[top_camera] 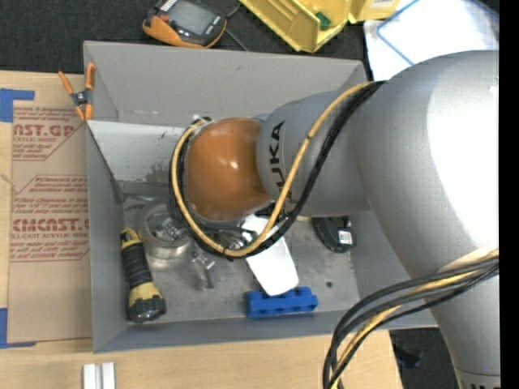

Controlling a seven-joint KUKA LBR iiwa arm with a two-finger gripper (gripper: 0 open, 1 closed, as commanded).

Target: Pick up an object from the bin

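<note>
We'd call this a robotics lab or workshop bench. A big silver KUKA arm (422, 160) with cables (324, 128) running along it hangs over a grey metal bin (105, 298), and behind it on the dark tabletop (73, 6) sit yellow plastic parts trays (300, 6) and what looks like an orange-cased handheld meter (185, 19).

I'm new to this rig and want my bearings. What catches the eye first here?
The big silver arm reaches in from the right, its orange wrist cover hanging over the middle of the bin. On the floor below, a blue toy brick near the lower wall and a black-and-yellow flashlight at the left stand out.
</note>
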